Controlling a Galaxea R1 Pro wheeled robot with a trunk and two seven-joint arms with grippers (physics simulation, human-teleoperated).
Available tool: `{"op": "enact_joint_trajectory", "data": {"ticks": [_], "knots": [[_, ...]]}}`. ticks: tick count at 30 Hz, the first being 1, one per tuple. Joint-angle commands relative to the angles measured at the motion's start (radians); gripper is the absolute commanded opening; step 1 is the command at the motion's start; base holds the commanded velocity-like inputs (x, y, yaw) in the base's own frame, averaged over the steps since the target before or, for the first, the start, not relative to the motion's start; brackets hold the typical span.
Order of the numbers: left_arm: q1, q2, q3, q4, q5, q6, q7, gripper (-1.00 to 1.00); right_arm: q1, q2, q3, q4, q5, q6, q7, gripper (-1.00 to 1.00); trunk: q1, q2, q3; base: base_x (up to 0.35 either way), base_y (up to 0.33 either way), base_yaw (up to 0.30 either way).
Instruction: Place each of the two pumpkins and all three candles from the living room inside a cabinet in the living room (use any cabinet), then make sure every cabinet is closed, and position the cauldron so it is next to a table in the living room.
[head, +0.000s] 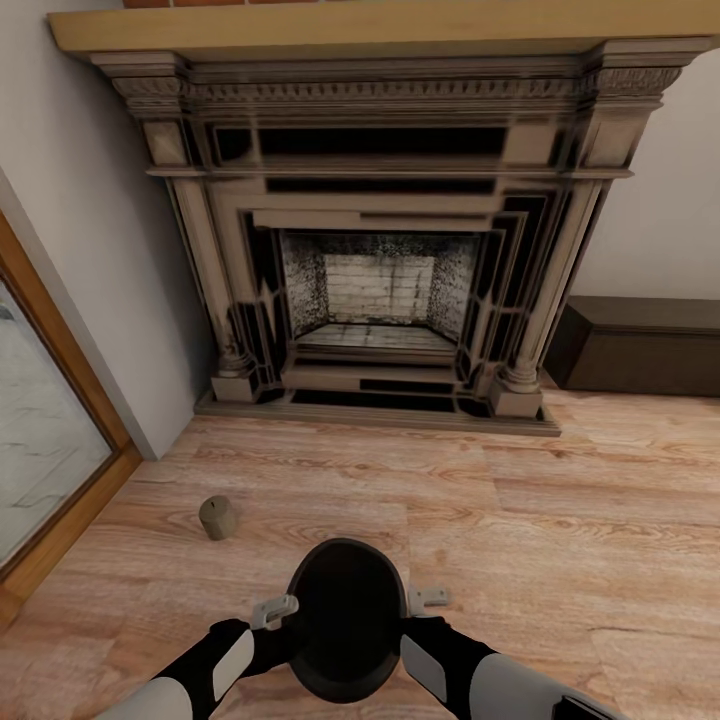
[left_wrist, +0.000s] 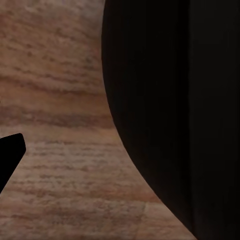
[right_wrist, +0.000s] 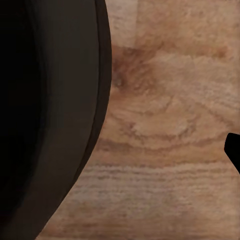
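The black cauldron sits low in the head view between my two forearms, mouth up. Its dark wall and its rim show in the wrist views, over bare floor. My left gripper is at its left side and my right gripper at its right. On each, one finger stands well clear of the pot wall and the other is hidden by the pot. One beige candle stands on the floor ahead to the left. The dark-brown cabinet is at the right wall, closed.
A large stone fireplace with a wooden mantel stands straight ahead. A wood-framed glass door runs along the left. Light wooden floor stretches between me and the hearth.
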Motion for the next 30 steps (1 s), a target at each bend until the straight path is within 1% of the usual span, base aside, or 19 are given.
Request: {"op": "enact_joint_trajectory", "data": {"ticks": [1, 9, 15, 19, 30], "knots": [[0.000, 0.000, -0.004, -0.001, 0.000, 0.004, 0.000, 1.00, -0.001, 0.000, 0.006, -0.001, -0.003, 0.005, -0.006, 1.00, 0.000, 0.000, -0.001, 0.000, 0.000, 0.000], [0.000, 0.000, -0.006, -0.001, 0.000, 0.004, 0.000, 1.00, -0.001, 0.000, 0.006, -0.002, -0.003, -0.002, -0.006, 1.00, 0.000, 0.000, -0.001, 0.000, 0.000, 0.000], [0.000, 0.000, -0.006, -0.001, 0.000, 0.003, -0.001, 1.00, -0.002, 0.000, 0.006, -0.002, -0.004, -0.029, -0.006, 1.00, 0.000, 0.000, -0.001, 0.000, 0.000, 0.000], [0.000, 0.000, -0.006, -0.001, 0.000, 0.003, 0.000, 1.00, -0.002, 0.000, 0.006, -0.002, -0.003, -0.032, -0.006, 1.00, 0.002, -0.001, -0.016, 0.000, 0.000, 0.000], [0.000, 0.000, -0.006, -0.001, 0.000, 0.004, 0.000, 1.00, -0.002, 0.000, 0.006, -0.002, -0.003, -0.035, -0.006, 1.00, 0.002, -0.001, -0.016, 0.000, 0.000, 0.000]]}}
